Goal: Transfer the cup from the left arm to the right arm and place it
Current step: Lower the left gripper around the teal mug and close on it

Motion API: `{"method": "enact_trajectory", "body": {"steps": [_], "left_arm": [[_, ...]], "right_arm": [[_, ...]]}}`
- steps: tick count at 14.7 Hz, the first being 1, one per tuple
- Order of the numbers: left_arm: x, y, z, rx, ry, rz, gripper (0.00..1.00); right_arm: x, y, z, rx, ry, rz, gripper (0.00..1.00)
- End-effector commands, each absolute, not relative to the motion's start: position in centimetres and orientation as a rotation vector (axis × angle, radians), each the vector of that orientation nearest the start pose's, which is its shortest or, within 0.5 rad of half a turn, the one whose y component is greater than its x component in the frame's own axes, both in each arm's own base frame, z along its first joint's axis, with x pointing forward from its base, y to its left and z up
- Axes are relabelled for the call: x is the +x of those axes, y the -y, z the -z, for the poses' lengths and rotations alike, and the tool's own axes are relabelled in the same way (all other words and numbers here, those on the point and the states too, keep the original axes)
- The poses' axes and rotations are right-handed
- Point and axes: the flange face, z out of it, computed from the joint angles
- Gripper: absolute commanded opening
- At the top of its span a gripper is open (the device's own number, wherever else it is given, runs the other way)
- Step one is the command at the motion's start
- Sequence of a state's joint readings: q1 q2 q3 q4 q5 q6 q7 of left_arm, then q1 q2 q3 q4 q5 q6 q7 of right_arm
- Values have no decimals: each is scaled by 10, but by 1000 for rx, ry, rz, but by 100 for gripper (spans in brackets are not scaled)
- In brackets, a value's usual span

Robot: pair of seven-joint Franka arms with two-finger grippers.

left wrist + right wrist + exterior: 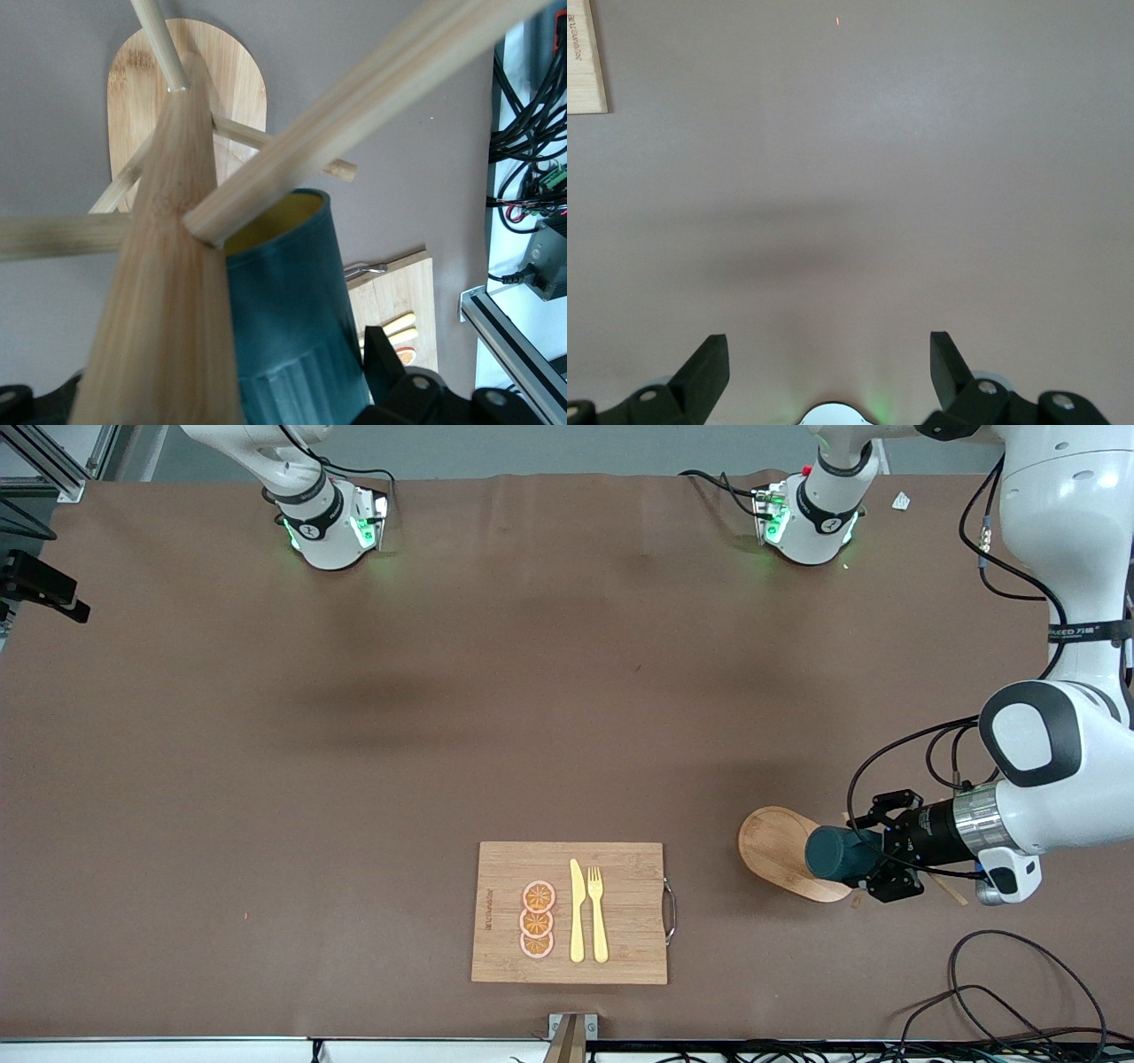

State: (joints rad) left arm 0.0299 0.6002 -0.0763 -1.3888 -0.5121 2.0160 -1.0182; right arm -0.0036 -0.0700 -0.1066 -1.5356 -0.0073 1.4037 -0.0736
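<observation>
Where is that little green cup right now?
The cup sits between the left gripper jaws, over the oval wooden stand toward the left arm's end of the table.

Even overhead light, soft shadows; close wooden rods perhaps blurred.

Wooden rack [168, 292] pegs crowd cup [840, 854]; cutting board [571, 912] nearby; table [354, 735] centre open.

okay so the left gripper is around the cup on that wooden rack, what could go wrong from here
1. The cup sits among the rack's pegs; lifting it carelessly could snag a peg and tip the rack's oval base.
2. The left gripper reaches in from above, tilted, at the cup's ribbed end, so the cup might slip or swing.
3. The right gripper waits open over bare table, so the handover needs a long carry.
</observation>
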Motion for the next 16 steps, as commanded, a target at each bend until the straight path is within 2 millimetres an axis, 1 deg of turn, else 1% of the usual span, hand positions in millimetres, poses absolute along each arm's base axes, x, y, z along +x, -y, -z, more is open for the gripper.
{"method": "enact_trajectory", "body": {"steps": [1, 2, 3, 4, 5, 6, 7, 8, 12, 14, 16], "left_arm": [[728, 55, -369, -2969, 2019, -429, 61], [728, 56, -369, -2975, 2009, -434, 52], [728, 57, -371, -2991, 1990, -431, 47], [727, 59, -372, -2998, 1981, -433, 46], [728, 60, -381, -3005, 1979, -427, 46], [727, 62, -394, -3020, 1965, -426, 46], [727, 64, -402, -3028, 1954, -436, 46], [725, 67, -418, -3043, 1942, -432, 46], [713, 78, -455, -3026, 1964, -464, 46], [707, 94, -477, -3022, 2010, -490, 46], [701, 113, -492, -3031, 2019, -519, 46]], "right_arm": [[508, 59, -664, -3135, -39, -97, 100], [508, 59, -664, -3135, -37, -97, 100], [507, 59, -664, -3134, -39, -99, 100], [507, 59, -665, -3133, -39, -94, 100], [507, 58, -664, -3133, -37, -99, 100], [507, 59, -664, -3133, -37, -99, 100], [508, 57, -664, -3132, -32, -98, 100], [507, 57, -664, -3133, -34, -96, 100], [508, 57, -664, -3132, -34, -98, 100], [508, 58, -664, -3129, -33, -98, 100], [507, 58, -664, -3128, -36, -98, 100]]}}
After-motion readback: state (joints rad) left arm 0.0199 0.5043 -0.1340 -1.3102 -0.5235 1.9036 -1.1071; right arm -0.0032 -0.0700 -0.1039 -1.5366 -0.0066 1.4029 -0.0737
